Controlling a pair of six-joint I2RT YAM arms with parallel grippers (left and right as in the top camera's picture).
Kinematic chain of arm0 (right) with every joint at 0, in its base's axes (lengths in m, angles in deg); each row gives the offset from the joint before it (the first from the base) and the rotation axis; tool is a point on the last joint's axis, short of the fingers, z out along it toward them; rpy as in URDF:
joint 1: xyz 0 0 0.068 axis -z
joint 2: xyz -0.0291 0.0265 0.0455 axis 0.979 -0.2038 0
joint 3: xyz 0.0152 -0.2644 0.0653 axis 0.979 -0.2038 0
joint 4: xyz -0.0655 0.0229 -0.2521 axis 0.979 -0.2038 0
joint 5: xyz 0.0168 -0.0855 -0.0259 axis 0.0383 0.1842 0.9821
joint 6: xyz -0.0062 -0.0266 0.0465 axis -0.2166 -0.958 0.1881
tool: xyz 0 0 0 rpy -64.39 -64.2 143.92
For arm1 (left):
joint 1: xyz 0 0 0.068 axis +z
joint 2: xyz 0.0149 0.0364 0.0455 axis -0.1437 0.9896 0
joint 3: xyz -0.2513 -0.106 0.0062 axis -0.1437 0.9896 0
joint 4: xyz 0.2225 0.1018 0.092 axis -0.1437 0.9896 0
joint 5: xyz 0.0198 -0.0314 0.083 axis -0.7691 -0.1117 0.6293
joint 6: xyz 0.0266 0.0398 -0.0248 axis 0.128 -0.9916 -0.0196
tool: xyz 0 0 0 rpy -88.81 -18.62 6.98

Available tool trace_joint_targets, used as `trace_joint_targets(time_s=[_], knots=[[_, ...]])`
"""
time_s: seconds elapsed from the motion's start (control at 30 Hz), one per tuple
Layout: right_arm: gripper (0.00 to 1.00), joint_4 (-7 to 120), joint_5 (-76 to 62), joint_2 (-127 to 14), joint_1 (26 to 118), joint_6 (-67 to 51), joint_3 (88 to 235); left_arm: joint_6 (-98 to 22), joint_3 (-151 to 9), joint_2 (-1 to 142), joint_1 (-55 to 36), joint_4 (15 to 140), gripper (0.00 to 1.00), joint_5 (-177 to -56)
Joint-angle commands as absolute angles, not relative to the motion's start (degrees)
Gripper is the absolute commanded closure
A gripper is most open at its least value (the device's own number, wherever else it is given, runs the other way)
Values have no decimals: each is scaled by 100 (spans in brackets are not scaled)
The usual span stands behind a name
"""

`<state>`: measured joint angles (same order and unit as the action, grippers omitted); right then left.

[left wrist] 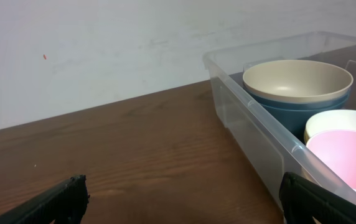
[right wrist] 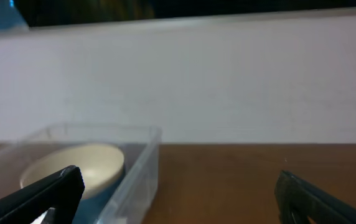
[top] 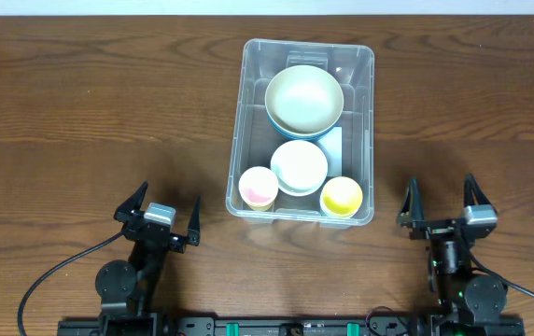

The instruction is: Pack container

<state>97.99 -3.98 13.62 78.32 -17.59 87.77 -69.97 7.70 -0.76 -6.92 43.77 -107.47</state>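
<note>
The container point(top: 236, 131) sits on the table point(top: 80, 112) toward 12 o'clock, with the cream bowl point(top: 304, 98) and smaller ones inside. The left tool point(top: 170, 192) at 7 o'clock and the right tool point(top: 441, 182) at 5 o'clock are spread apart and empty. Packing looks done, so the next move needs no grab.

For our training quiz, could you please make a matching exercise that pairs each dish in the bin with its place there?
Things:
1. cream bowl
2. white bowl
3. pink cup
4. yellow cup

Places in the bin:
A. near left corner
B. far end
C. near right corner
D. middle

Pairs: 1-B, 2-D, 3-A, 4-C
</note>
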Motion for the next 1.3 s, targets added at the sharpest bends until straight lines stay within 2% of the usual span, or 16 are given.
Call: trace_joint_targets(time_s=[0.0,0.17,1.27], knots=[[1,9467,-530,1401,7782,-2132,8766,-7089,873,-111,-668,4586,2,-10780],[1,8519,-510,1401,7788,-2130,8768,-7089,873,-111,-668,4586,2,-10780],[1,8545,-442,1399,7808,-2132,8768,-7089,873,-111,-668,4589,2,-10780]])
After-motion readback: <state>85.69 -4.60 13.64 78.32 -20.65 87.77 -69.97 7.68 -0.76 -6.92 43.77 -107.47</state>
